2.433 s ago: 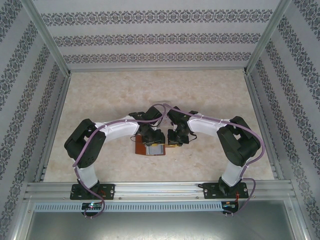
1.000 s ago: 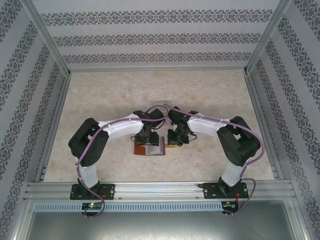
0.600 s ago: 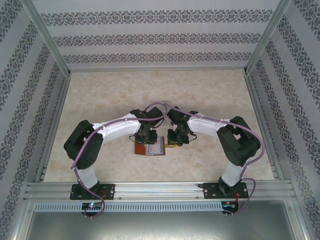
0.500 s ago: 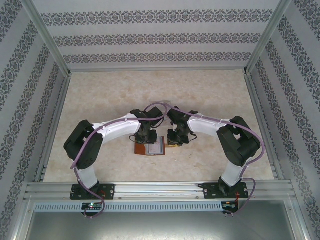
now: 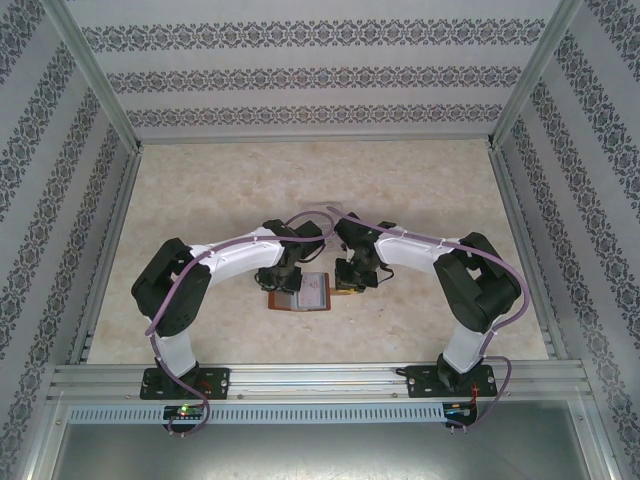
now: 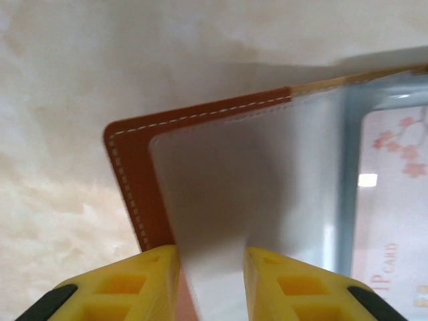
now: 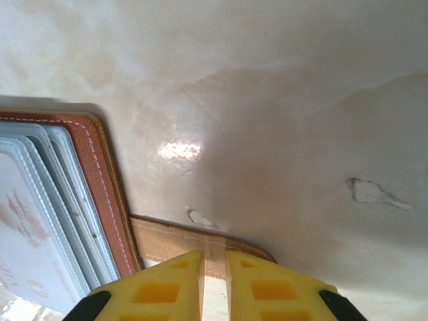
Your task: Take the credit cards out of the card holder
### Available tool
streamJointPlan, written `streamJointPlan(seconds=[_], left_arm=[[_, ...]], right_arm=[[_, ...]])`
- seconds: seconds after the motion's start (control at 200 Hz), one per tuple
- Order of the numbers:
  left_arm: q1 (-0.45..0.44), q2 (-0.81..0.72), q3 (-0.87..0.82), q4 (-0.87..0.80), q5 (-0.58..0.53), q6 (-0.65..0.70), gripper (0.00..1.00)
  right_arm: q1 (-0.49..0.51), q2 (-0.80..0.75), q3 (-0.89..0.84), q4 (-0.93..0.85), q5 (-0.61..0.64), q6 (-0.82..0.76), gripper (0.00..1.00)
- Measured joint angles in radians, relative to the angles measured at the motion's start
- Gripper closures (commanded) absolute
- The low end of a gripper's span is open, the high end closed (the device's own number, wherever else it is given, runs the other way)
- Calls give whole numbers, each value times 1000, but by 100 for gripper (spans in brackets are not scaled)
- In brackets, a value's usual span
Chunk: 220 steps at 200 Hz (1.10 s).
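Over card holder point(image 5: 315, 293), left jaws shifted left.

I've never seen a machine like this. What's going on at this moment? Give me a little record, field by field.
wallet: brown leather, open on the table
left gripper: fingers part open over a clear plastic pocket, which lies over the wallet's brown corner
right gripper: pinching the wallet's strap
printed card: pale with pink blossoms, in a grey-blue pocket, not yet out
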Motion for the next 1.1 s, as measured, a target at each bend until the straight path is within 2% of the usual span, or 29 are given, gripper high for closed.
streamJointPlan(seconds=[0.29, 0.575, 0.739, 0.914, 1.099], left_arm=[[0, -11, 3, -45, -73, 23, 68], [3, -139, 7, -27, -74, 38, 68], [27, -195, -5, 64, 18, 37, 68], [70, -231, -100, 233, 158, 16, 68], [119, -232, -209, 406, 291, -33, 68]], right_arm=[[0, -1, 0, -1, 0, 0, 82], [0, -49, 14, -31, 1, 1, 81], [2, -79, 38, -34, -1, 5, 80], [20, -80, 40, -18, -29, 23, 78], [40, -60, 47, 13, -60, 39, 71]])
